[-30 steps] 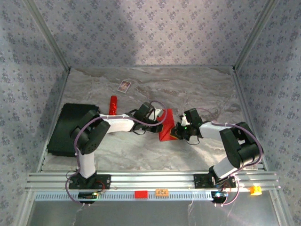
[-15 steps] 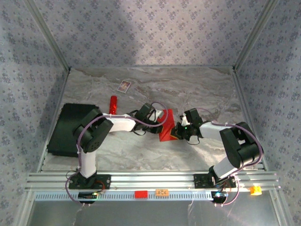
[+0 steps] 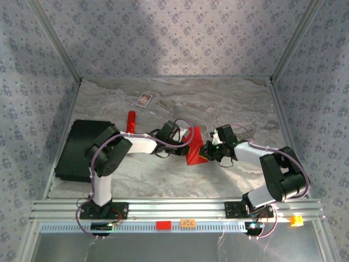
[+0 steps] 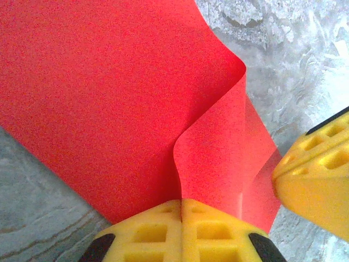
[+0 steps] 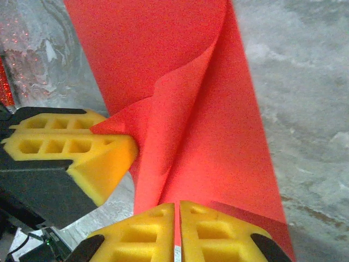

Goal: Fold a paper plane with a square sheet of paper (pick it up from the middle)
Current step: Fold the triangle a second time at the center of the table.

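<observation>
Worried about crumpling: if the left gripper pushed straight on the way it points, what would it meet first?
The square sheet of paper it pinches, buckled right ahead of the left gripper. A finger of the right gripper sits aside, likely out of line.

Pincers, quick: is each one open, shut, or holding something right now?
Left pincer: shut, pinching the red paper sheet.
Right pincer: shut, pinching the same sheet.

No legible txt; card [image 3: 144, 99] print too small.
</observation>
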Tool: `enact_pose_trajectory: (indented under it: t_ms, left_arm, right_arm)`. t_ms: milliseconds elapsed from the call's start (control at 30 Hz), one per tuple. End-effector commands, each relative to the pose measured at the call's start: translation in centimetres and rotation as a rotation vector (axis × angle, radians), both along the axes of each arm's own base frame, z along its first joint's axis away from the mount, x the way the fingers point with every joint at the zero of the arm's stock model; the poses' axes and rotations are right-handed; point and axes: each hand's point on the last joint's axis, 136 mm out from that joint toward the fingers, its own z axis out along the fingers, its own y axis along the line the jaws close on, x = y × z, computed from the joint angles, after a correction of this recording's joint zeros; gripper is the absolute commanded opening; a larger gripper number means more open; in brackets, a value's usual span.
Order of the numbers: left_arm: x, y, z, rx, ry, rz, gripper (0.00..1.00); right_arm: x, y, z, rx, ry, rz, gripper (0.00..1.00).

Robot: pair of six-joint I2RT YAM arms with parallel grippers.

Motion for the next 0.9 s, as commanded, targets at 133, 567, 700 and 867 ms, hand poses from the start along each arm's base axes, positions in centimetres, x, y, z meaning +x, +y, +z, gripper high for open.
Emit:
enact_pose_trajectory:
  t_ms: [133, 567, 700, 867]
  left_arm:
    - [-1.1, -0.3, 0.2, -0.006, 0.028, -0.006, 0.0]
    - [0.3, -0.1, 1.7, 0.006, -0.05, -0.003, 0.0]
    - [0.4, -0.1, 1.8, 0.004, -0.054, -0.004, 0.0]
    - [0.3, -0.3, 1.8, -0.009, -0.049, -0.014, 0.01]
  right_arm:
    - [-0.6, 0.2, -0.9, 0.02, 0.043, -0.005, 0.12]
    - [-1.5, -1.3, -3.2, -0.073, 0.098, -0.022, 0.09]
    - [-1.5, -1.2, -3.1, -0.067, 0.095, -0.019, 0.09]
    - [-1.5, -1.2, -3.2, -0.064, 0.095, -0.019, 0.09]
